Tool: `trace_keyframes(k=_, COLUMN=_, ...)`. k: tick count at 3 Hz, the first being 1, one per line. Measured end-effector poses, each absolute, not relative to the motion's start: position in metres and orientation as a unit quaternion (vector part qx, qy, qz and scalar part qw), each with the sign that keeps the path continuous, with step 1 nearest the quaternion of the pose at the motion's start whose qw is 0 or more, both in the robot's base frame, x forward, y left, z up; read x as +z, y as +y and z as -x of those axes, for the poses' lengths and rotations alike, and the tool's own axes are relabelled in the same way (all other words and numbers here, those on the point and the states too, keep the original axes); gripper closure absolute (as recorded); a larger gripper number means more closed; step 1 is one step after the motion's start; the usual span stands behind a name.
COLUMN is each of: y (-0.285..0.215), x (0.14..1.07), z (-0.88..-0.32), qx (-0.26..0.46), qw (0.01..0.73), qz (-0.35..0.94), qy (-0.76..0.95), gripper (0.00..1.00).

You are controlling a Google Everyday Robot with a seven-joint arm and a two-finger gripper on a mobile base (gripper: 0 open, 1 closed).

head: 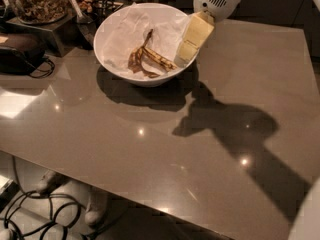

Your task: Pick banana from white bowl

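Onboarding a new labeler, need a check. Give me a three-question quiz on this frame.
1. True or false: the gripper hangs at the white bowl's right-hand rim in the camera view.
2. Fill in: the clear jar at top left holds brown ____.
3. Where is the banana? A in the white bowl, on its paper lining; B in the gripper; C in the clear jar.
Key: 1 true; 2 nuts; 3 A.
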State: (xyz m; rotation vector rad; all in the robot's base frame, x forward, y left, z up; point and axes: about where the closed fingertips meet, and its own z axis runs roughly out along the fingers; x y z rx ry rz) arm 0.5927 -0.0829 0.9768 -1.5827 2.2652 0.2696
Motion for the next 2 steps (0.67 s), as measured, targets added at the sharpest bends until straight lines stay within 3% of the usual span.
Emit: trace_keyframes(k=2, y=-0.038, x=0.968, z=-0.648, qx=0.164, qw=0.186, qz=0.538, qy=0.806, gripper=0.00)
